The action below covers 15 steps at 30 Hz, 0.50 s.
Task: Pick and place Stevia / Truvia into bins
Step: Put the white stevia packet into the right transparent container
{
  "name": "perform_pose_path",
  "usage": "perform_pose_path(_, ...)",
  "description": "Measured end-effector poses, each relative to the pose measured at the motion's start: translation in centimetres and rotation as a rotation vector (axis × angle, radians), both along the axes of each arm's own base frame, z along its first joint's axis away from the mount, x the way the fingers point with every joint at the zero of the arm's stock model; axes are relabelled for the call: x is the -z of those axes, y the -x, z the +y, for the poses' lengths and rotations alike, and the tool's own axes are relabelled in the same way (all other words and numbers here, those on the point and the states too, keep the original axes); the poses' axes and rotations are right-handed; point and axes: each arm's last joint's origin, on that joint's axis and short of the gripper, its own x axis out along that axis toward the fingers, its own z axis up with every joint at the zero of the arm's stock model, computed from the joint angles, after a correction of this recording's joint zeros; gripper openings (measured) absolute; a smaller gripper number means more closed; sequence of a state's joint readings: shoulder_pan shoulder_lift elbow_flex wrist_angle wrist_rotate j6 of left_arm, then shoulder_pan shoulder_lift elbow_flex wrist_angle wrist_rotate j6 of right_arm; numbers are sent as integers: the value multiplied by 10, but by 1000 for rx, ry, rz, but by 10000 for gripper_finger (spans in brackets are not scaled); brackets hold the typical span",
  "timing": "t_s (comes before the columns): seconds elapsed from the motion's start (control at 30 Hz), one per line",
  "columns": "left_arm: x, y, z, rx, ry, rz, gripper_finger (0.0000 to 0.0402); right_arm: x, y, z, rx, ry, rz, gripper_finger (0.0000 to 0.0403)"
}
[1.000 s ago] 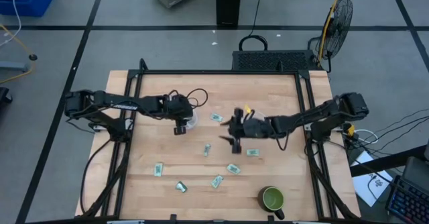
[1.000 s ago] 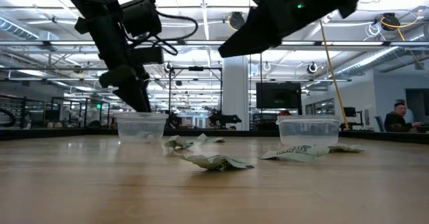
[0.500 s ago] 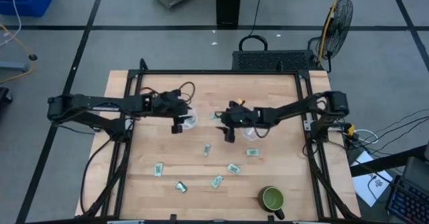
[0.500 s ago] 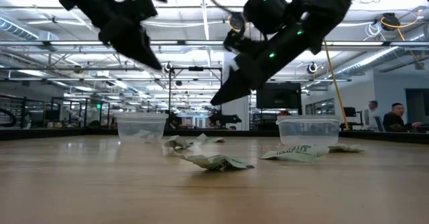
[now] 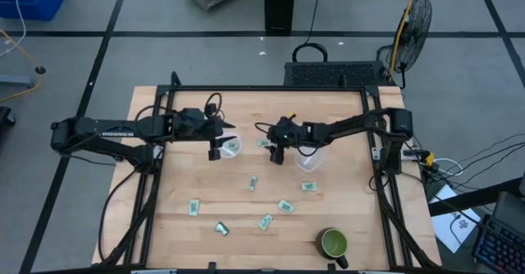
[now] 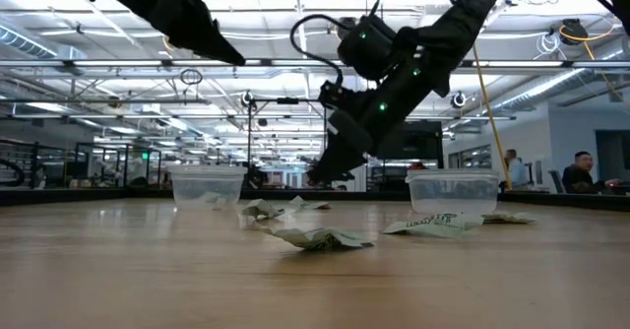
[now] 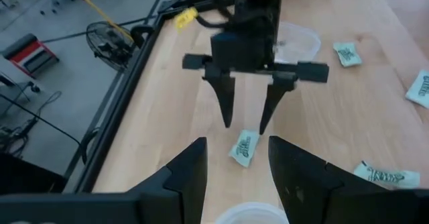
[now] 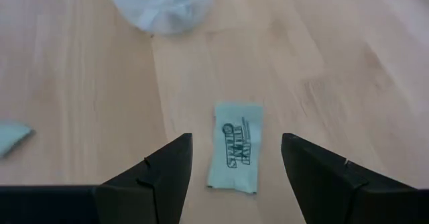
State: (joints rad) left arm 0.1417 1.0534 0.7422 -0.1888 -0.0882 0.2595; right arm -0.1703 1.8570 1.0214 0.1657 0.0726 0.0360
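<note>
The right arm's fingers (image 8: 234, 167) are spread apart with nothing between them. They hang over a green and white packet (image 8: 236, 147) that lies flat on the wooden counter (image 5: 344, 110). In the right wrist view the packet sits in the gap between the two fingers, under them and not touching them. A clear cup (image 8: 159, 6) stands on the counter a little way past the packet.

The left arm's fingers (image 7: 236, 163) are also apart and hold nothing. They hang up in the air beside that clear cup (image 5: 231, 148). In the left wrist view the right arm's fingers point down at the same packet (image 7: 244, 147).

The second clear cup (image 5: 308, 158) stands just beside the right arm's fingers. More packets (image 5: 285, 207) lie loose on the counter, well apart from both sets of fingers. A green mug (image 5: 334, 244) stands near the counter's front edge.
</note>
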Motion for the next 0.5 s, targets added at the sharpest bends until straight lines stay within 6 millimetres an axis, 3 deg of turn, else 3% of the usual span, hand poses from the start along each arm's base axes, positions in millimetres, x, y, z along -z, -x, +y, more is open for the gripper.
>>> perform_pose_path(0.23, 0, 0, 1, -15, -9, 3, 166, 24, -1, -2, -28, -45, 66, 224)
perform_pose_path(0.5, 0, 0, 1, -16, -9, 3, 166, 26, 0, -9, -19, -1, 77, 224)
